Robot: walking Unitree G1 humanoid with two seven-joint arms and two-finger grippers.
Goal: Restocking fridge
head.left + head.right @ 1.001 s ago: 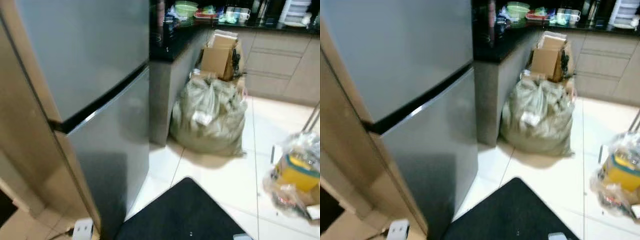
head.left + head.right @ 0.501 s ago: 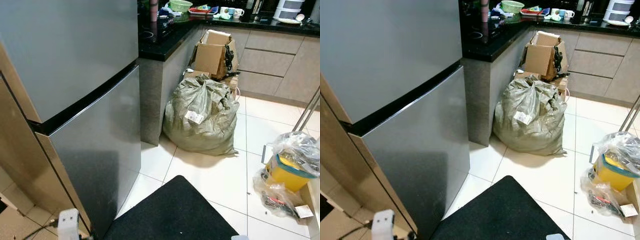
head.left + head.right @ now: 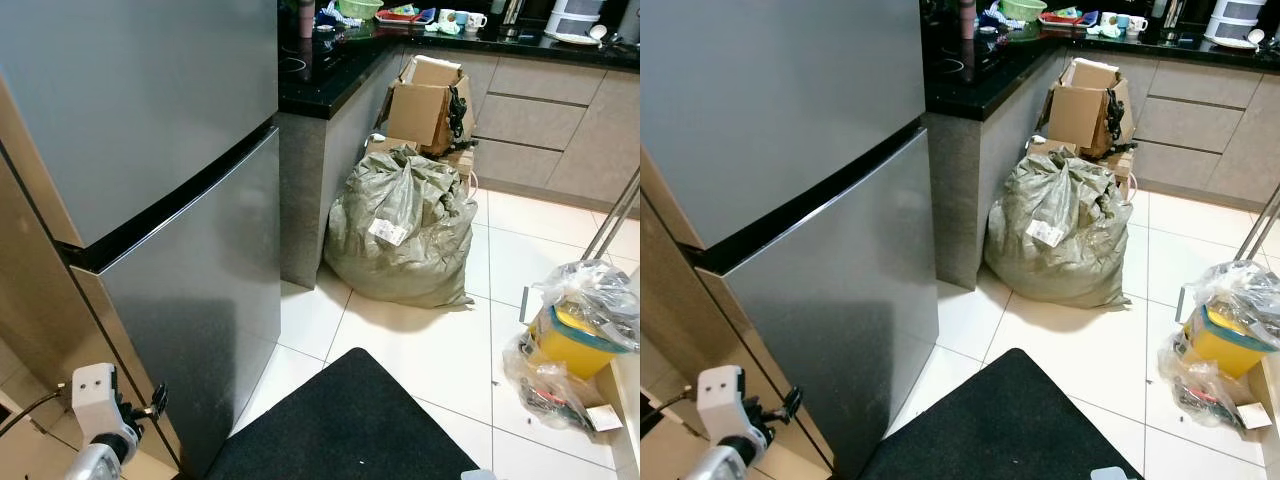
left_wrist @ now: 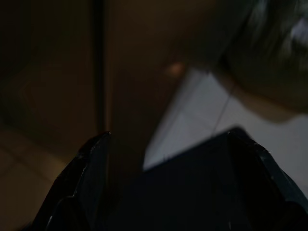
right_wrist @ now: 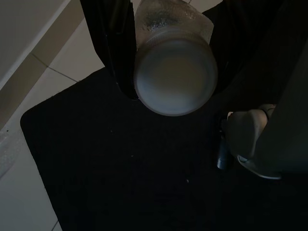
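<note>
the task's thing, a pale round container (image 5: 175,77) with a frosted, translucent body, sits clamped in our right claw (image 5: 166,57), seen lid-first and hanging above the black mat (image 5: 120,168). we judge it to be smooth plastic, light to middling in weight depending on its fill, and likely slippery, maybe damp; the black fingers (image 5: 120,43) pressing its sides look like the safest hold, and squeezing harder could flex the wall. what it contains we cannot tell.

the fridge (image 3: 150,200) stands just to our left, both steel doors closed, a dark seam between upper and lower door. so we judge the restocking has not begun: a door must be opened first, and the free arm should do it.

our left claw (image 4: 163,159) is low by the fridge's side, near the wooden panel (image 3: 40,300); its view is dark but shows it open and empty.

farther out, a bulging grey sack (image 3: 400,230) leans by the dark kitchen counter (image 3: 320,85), with a cardboard box (image 3: 425,100) behind it and a yellow bin (image 3: 575,340) wrapped in plastic at the right.
</note>
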